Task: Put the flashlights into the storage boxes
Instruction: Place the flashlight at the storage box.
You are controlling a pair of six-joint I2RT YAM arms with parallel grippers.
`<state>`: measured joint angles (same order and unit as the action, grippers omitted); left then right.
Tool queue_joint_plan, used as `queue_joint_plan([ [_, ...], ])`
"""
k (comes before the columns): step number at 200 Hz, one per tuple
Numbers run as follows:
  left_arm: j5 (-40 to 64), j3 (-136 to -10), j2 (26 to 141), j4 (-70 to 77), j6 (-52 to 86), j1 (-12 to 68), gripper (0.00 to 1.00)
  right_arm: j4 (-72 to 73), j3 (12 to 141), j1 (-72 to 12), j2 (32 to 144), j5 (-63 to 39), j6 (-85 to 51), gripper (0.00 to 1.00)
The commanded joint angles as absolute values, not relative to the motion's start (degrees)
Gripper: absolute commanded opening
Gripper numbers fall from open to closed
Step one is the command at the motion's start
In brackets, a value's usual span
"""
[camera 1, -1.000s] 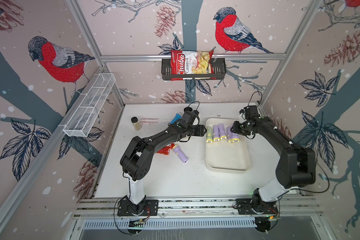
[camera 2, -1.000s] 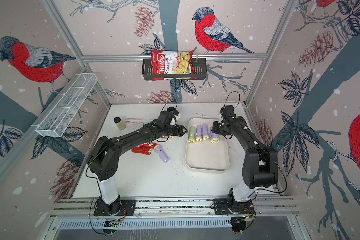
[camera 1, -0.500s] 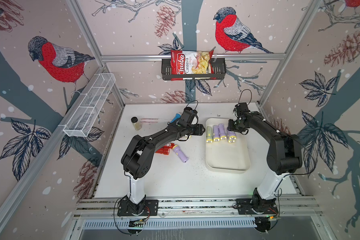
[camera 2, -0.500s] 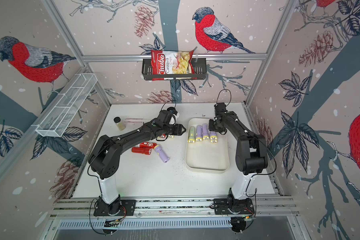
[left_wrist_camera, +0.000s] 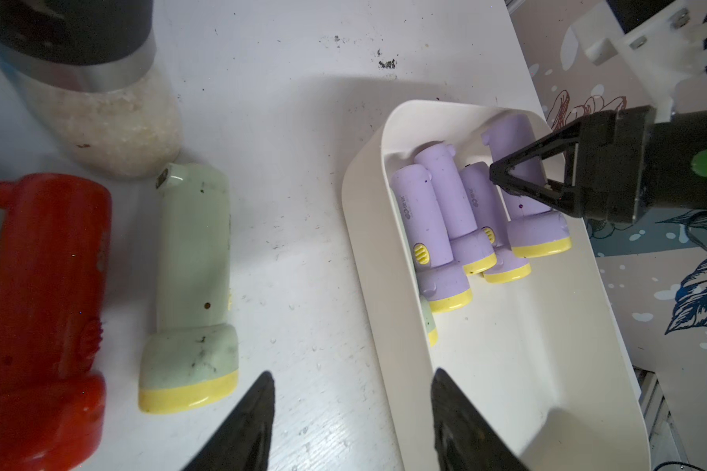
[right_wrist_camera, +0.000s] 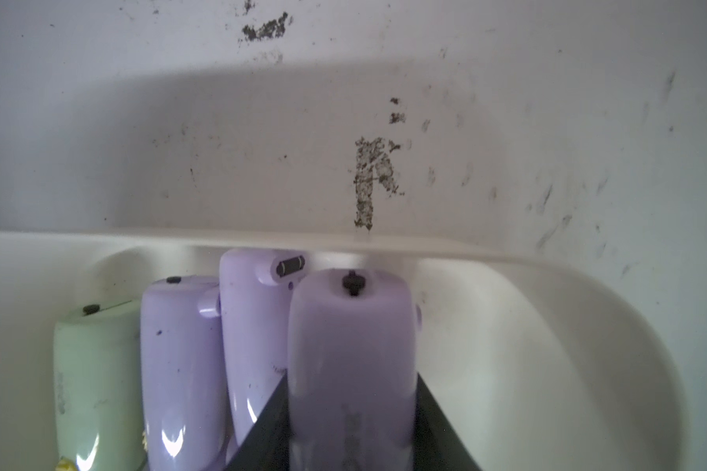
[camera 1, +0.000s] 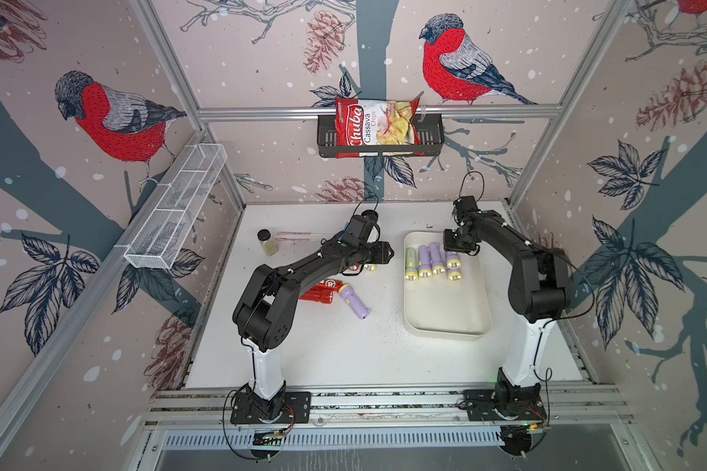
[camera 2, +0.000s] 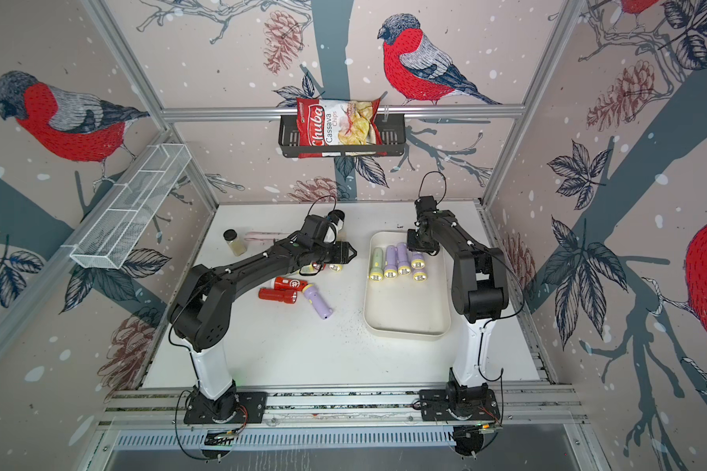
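Right wrist view has my right end effector [right_wrist_camera: 350, 391] clenched on a lilac flashlight [right_wrist_camera: 350, 346], its tail pointing at the short wall of the tray [right_wrist_camera: 99, 238] just ahead of my fingers. Beside that grip, packed side by side inside the tray, lie three more lilac flashlights [right_wrist_camera: 180, 359] and a pale green flashlight [right_wrist_camera: 94, 367]. My left end effector [left_wrist_camera: 352, 373] is spread wide with nothing between its fingers, over the bench [left_wrist_camera: 294, 163] just beside the tray's long wall. On its other side a loose green flashlight [left_wrist_camera: 192, 265] and a red flashlight [left_wrist_camera: 46, 285] lie on the bench, with a jar [left_wrist_camera: 99, 102] beyond them. In a top view a stray lilac flashlight [camera 1: 355, 305] lies back near my left forearm.
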<state>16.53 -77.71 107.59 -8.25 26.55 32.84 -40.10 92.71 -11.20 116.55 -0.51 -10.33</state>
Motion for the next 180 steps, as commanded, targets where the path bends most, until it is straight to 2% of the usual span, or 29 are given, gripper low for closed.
queue_joint_plan([
  [1,16.95,-77.28,106.90,-8.18,25.84,32.70,0.60,-42.07,94.37,-10.58,117.72,1.68,-9.32,0.32],
  [54,17.52,-76.80,106.70,-7.56,26.19,32.51,0.61,-43.91,95.15,-9.15,116.90,1.31,-9.06,0.33],
  [125,17.33,-75.40,105.17,-7.20,25.86,32.50,0.61,-45.61,92.47,-8.79,116.94,9.91,-9.05,0.33],
  [150,16.96,-74.76,104.40,-7.21,25.91,32.51,0.61,-42.65,90.43,-8.61,116.96,8.49,-8.93,0.34],
  [161,16.88,-74.62,104.24,-7.38,25.84,32.43,0.61,-42.12,90.28,-8.53,117.36,7.44,-9.13,0.35],
  [180,16.61,-74.63,104.14,-7.43,25.92,32.38,0.60,-42.01,90.68,-8.61,118.10,6.96,-9.38,0.43],
])
